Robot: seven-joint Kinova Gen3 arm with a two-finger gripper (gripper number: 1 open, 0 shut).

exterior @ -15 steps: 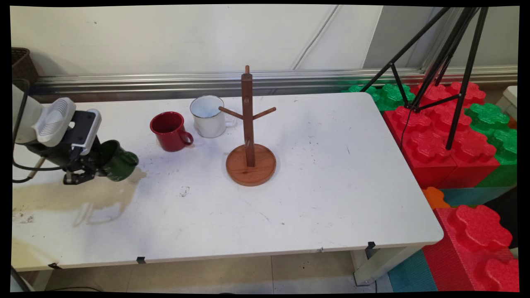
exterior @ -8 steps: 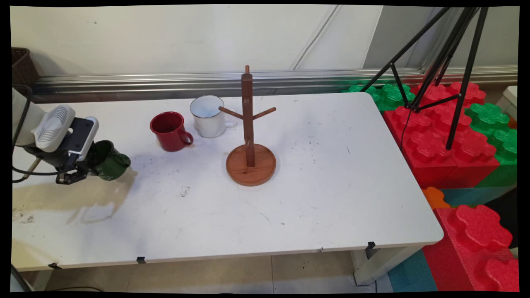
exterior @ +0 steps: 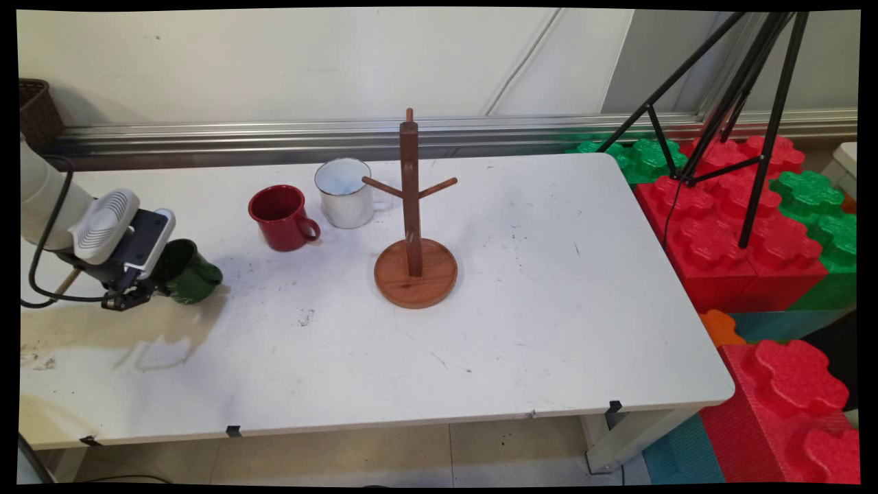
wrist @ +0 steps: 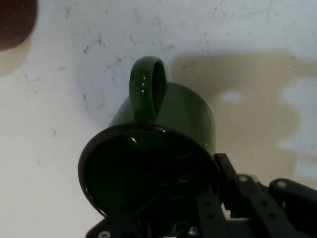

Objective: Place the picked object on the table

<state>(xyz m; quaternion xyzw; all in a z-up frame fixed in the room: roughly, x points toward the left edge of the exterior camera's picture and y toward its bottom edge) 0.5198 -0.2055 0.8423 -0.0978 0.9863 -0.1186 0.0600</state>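
At the left edge of the main view, about mid-height, we see the gripper [exterior: 140, 291] clamped on the rim of a green mug [exterior: 191, 274], one finger inside the cup and the other outside its wall. The mug is somewhat tilted, its dark mouth turned toward the hand and its handle pointing right, toward the middle of the frame. Whether it touches the white table [exterior: 549, 309] or hangs just above it we cannot tell.

In the hand view the green mug [wrist: 168, 119] fills the centre, its handle [wrist: 146, 91] sticking up toward the top of the frame, with the gripper [wrist: 198, 213] linkage rising from the bottom edge over the rim.

Right of the mug in the main view, well apart, a red mug [exterior: 280, 218] stands upright, with a white mug [exterior: 344, 193] just beside it, farther up and right. Near the frame's centre stands a wooden mug tree [exterior: 414, 226] on a round base, its pegs bare.
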